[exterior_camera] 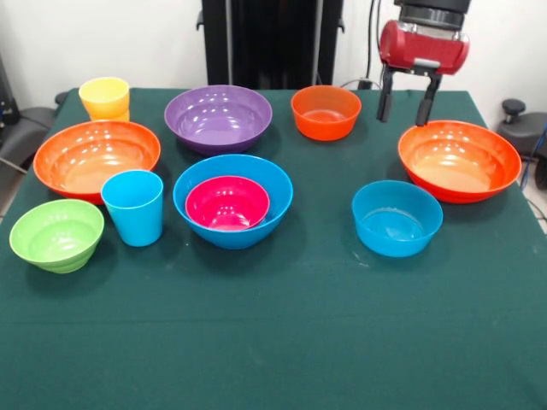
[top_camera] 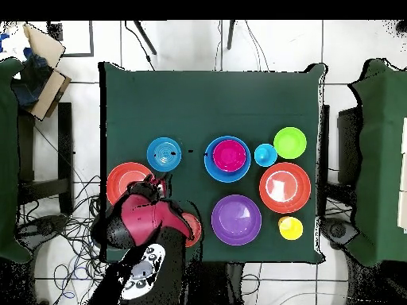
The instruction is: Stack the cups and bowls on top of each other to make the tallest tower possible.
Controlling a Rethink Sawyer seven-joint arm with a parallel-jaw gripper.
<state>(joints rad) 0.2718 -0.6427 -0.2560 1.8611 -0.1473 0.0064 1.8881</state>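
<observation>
Gripper (exterior_camera: 407,109) fingers spread, holding nothing, hanging over far rim of large orange bowl (exterior_camera: 460,160) | medium blue bowl (exterior_camera: 397,217) beyond that bowl, toward the camera | magenta bowl (exterior_camera: 227,202) nested in large blue bowl (exterior_camera: 269,201), well off sideways | blue cup (exterior_camera: 134,206) and lime green bowl (exterior_camera: 56,234) farther still.

On the green table (top_camera: 143,103), the magenta bowl (top_camera: 228,155) sits inside the large blue bowl (top_camera: 213,161); the red arm (top_camera: 143,222) overlaps one orange bowl (top_camera: 123,176).
</observation>
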